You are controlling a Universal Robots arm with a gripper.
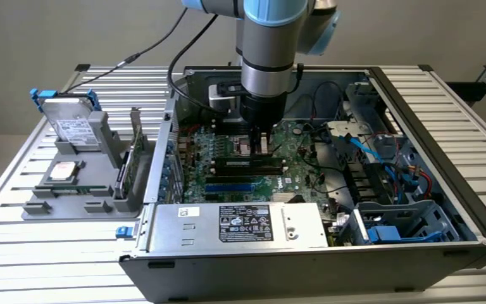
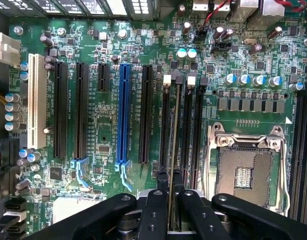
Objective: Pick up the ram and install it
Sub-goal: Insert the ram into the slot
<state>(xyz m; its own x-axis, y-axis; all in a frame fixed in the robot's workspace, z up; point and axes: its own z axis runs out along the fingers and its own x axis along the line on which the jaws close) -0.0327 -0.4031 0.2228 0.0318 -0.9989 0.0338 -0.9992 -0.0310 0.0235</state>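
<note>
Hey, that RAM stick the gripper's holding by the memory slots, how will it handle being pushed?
The ram looks thin, seen edge-on in the gripper, so probably light and stiff along its length. Gripped at one narrow spot, it may tilt if pushed unevenly into the memory slots.

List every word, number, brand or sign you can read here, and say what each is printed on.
Only one word here reads clearly enough to quote.
Black label on the power supply: print too small to read.
White sticker beside it: too small.
Labels on the upright hard drive and the CPU: blurred.
White markings on the motherboard: "DELL"; the rest too small.
</note>
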